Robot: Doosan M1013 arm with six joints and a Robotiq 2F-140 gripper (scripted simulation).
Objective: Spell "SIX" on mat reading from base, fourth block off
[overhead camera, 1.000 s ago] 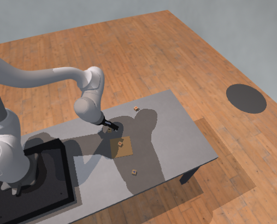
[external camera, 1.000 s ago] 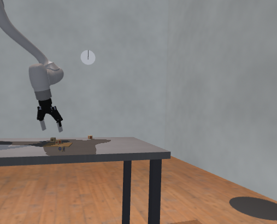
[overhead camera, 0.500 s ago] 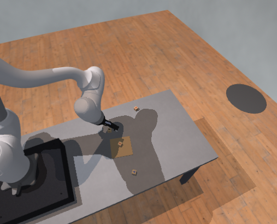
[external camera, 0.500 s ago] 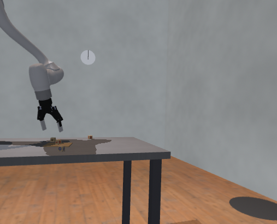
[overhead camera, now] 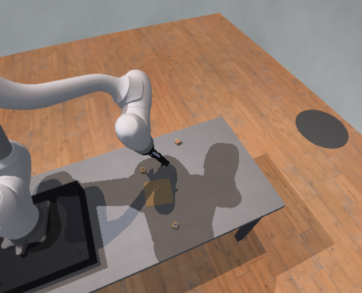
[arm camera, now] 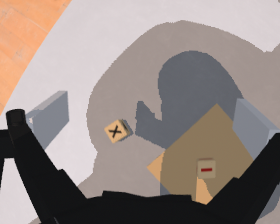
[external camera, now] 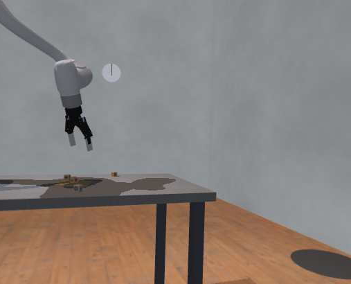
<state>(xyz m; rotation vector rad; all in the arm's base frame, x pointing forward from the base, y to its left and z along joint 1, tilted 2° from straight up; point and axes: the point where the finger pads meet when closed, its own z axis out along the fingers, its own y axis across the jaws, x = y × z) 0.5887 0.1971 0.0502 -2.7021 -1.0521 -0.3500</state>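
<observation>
Grey walls (a pale round clock [external camera: 111, 73] on one) surround wood-plank flooring [overhead camera: 200, 71] [external camera: 90, 242] [arm camera: 21, 30].

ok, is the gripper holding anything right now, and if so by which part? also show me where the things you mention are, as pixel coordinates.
Nothing held. The gripper [overhead camera: 166, 164] [external camera: 80, 145] [arm camera: 151, 109] is open above the table [overhead camera: 250, 186] [external camera: 152, 188] [arm camera: 56, 65], no block between its fingers.

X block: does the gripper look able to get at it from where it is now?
Probably yes: the X block sits off the mat, nothing touching it, and the gripper is open above the table. It would likely need to shift and descend first.
</observation>
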